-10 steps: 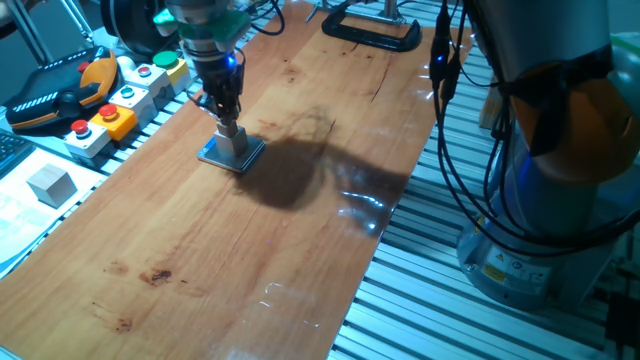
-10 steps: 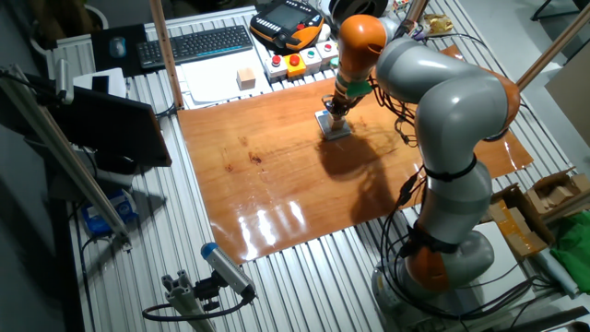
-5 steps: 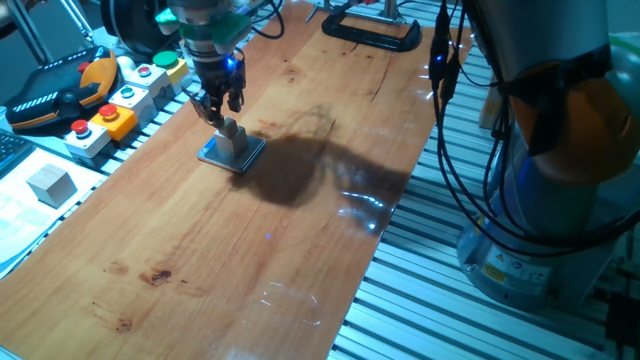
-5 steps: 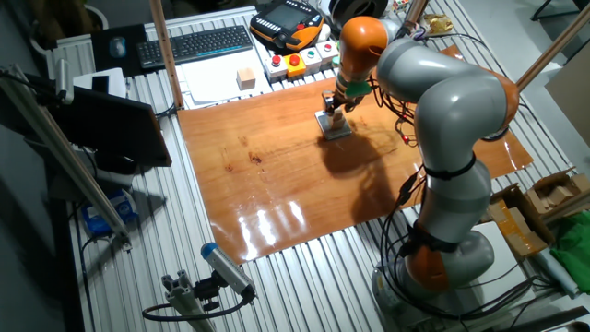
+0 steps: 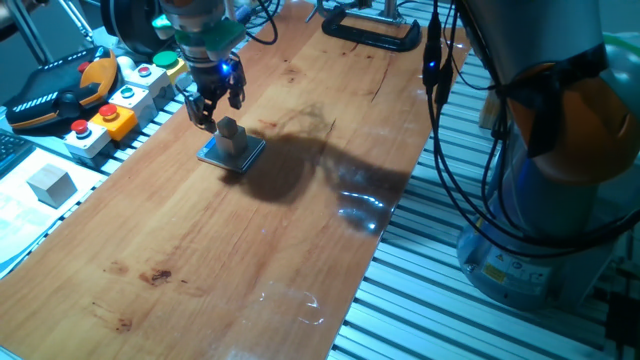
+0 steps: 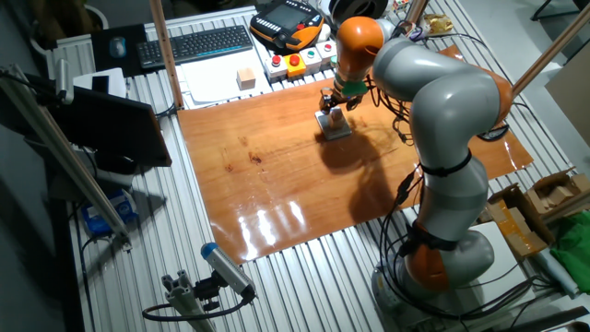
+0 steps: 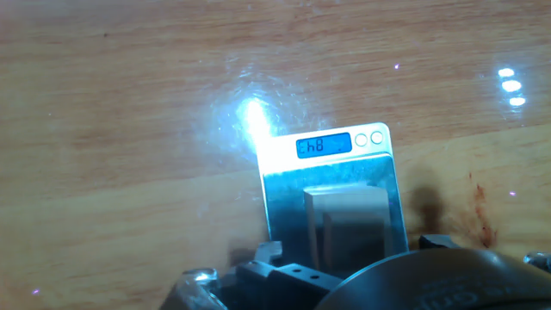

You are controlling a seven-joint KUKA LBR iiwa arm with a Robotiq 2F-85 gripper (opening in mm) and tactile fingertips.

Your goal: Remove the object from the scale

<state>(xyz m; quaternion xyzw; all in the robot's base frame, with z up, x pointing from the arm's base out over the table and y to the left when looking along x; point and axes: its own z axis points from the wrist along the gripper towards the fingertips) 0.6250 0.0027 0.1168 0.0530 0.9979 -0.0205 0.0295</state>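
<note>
The scale [image 5: 243, 157] is a thin flat square pad on the wooden board, also in the other fixed view [image 6: 336, 130]. Two grey blocks are stacked on it [image 6: 337, 117], the smaller on top. In the hand view the blocks sit on the scale's metallic top [image 7: 286, 191], below its lit blue display. My gripper [image 5: 214, 105] is open and empty. It hovers just above the blocks, slightly to the left, not touching them [image 6: 333, 100]. Its fingertips [image 7: 265, 256] show at the bottom edge of the hand view.
Button boxes [image 5: 112, 118] and an orange-black pendant [image 5: 60, 88] lie along the board's left edge. A loose cube [image 5: 50, 184] sits on white paper beside the board. A black clamp [image 5: 370, 34] grips the far edge. A keyboard [image 6: 197, 43] lies behind the board.
My gripper has let go of the upper grey block and come down a little, shifting slightly left. Both blocks stay on the scale.
</note>
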